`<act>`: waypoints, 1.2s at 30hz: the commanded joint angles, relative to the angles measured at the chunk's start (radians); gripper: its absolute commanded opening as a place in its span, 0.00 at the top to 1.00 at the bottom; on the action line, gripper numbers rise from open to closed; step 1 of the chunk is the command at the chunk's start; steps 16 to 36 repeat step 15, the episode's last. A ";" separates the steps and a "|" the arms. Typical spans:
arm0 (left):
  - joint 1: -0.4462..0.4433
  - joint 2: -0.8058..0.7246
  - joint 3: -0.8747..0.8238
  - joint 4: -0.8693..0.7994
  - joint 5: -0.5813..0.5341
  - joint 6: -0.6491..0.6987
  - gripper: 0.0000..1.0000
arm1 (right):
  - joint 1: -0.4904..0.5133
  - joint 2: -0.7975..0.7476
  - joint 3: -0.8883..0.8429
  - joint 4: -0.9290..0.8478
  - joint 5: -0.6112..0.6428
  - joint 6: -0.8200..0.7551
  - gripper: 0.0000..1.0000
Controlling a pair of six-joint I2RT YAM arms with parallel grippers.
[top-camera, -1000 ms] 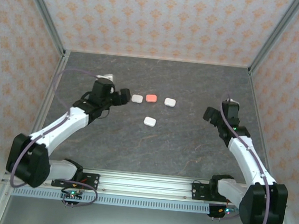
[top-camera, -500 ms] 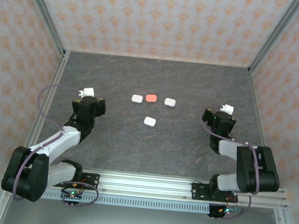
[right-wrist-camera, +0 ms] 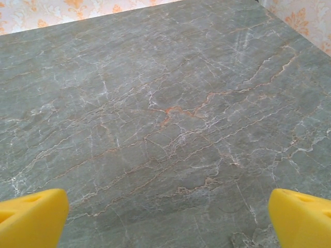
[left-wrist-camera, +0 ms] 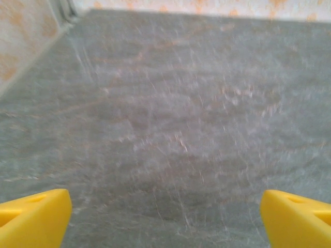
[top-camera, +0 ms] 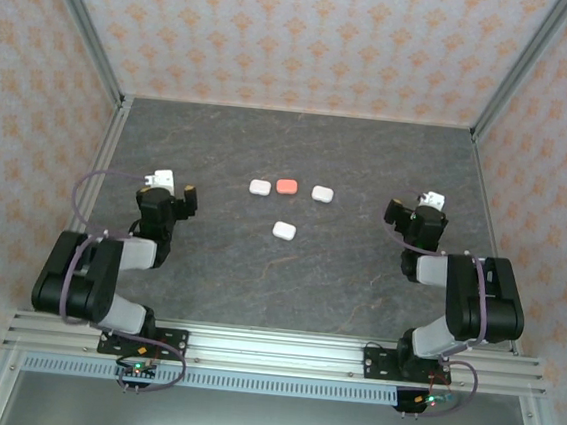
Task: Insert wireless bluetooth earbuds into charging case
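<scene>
Four small rounded cases lie on the grey marbled table (top-camera: 286,293). Three form a row toward the far side: a white case (top-camera: 260,186), a coral case (top-camera: 286,186) just beside it, and a second white case (top-camera: 323,192) a little apart to the right. A third white case (top-camera: 283,231) lies alone, nearer the arms and roughly in line with the coral one. The earbuds cannot be made out at this size, and whether any sit inside a case cannot be told. Each arm is folded close to its own base. The left gripper (top-camera: 172,200) stands over the left part of the table, well apart from the row. In its wrist view, which is blurred, the left gripper (left-wrist-camera: 164,214) is spread wide, with one yellow fingertip (left-wrist-camera: 33,217) in each lower corner and bare table between them. The right gripper (top-camera: 412,213) stands over the right part of the table, also well apart from every case. Seen from its own wrist, the right gripper (right-wrist-camera: 168,217) is likewise spread wide — yellow fingertips (right-wrist-camera: 31,217) in both lower corners, veined table surface between.
</scene>
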State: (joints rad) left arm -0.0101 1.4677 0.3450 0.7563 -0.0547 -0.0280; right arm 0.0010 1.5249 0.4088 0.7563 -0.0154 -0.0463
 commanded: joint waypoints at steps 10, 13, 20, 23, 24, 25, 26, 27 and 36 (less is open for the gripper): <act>0.001 0.028 0.076 -0.004 0.057 0.037 0.00 | 0.021 -0.003 0.018 0.002 0.018 -0.009 0.01; -0.001 0.028 0.078 -0.009 0.056 0.036 0.00 | 0.021 -0.003 0.018 0.003 0.017 -0.008 0.01; -0.002 0.028 0.078 -0.009 0.052 0.036 0.00 | 0.022 -0.005 0.016 0.005 0.018 -0.009 0.01; -0.002 0.028 0.078 -0.009 0.052 0.036 0.00 | 0.022 -0.005 0.016 0.005 0.018 -0.009 0.01; -0.002 0.028 0.078 -0.009 0.052 0.036 0.00 | 0.022 -0.005 0.016 0.005 0.018 -0.009 0.01; -0.002 0.028 0.078 -0.009 0.052 0.036 0.00 | 0.022 -0.005 0.016 0.005 0.018 -0.009 0.01; -0.002 0.028 0.078 -0.009 0.052 0.036 0.00 | 0.022 -0.005 0.016 0.005 0.018 -0.009 0.01; -0.002 0.028 0.078 -0.009 0.052 0.036 0.00 | 0.022 -0.005 0.016 0.005 0.018 -0.009 0.01; -0.002 0.028 0.078 -0.009 0.052 0.036 0.00 | 0.022 -0.005 0.016 0.005 0.018 -0.009 0.01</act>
